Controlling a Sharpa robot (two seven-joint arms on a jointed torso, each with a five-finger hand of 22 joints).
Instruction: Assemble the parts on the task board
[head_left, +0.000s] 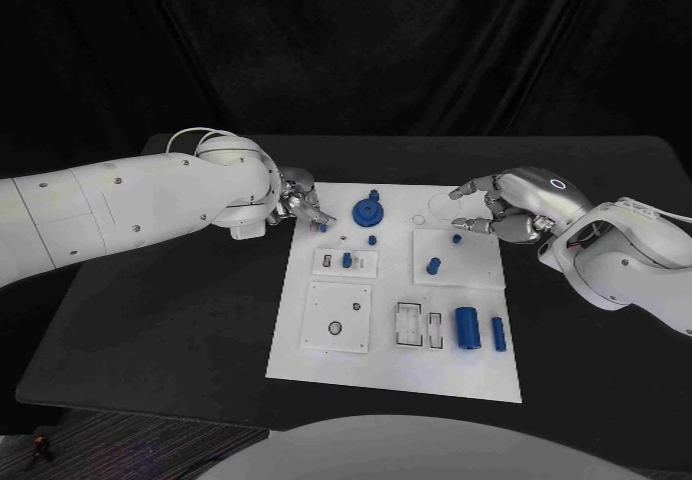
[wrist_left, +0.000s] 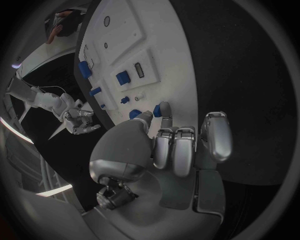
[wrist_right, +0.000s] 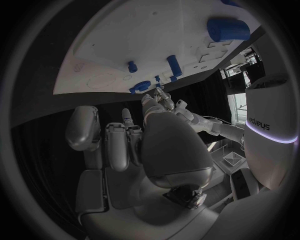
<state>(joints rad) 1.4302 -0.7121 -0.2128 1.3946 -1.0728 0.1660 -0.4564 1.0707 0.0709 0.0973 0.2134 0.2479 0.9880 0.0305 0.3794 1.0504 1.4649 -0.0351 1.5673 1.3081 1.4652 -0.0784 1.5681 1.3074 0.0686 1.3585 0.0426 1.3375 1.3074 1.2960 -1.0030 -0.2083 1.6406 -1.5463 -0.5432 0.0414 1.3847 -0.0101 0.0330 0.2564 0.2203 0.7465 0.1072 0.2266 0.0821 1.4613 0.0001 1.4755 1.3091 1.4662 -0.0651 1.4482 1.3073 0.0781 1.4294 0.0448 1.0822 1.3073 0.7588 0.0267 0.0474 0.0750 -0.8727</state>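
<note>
From my remote station, the white task board (head_left: 397, 375) lies in the middle of the black table (head_left: 159, 320), with both arms reaching over its far end. My left robot hand (head_left: 299, 203) sits at the board's far left corner, its fingertips (wrist_left: 164, 109) above a small blue part (head_left: 320, 227) right at the board's edge; the left wrist view shows that piece on the board beyond thumb and finger. My right robot hand (head_left: 498, 208) hovers over the far right corner with its fingers curled partly inward yet apart, and I see nothing held in it. Between the two hands a blue round gear-like part (head_left: 369, 210) stands on the board. Nearer the robot, a large blue cylinder (head_left: 467, 328) and a slimmer blue peg (head_left: 499, 334) lie side by side near the right edge, and another blue peg (head_left: 434, 265) stands on a raised white square.
</note>
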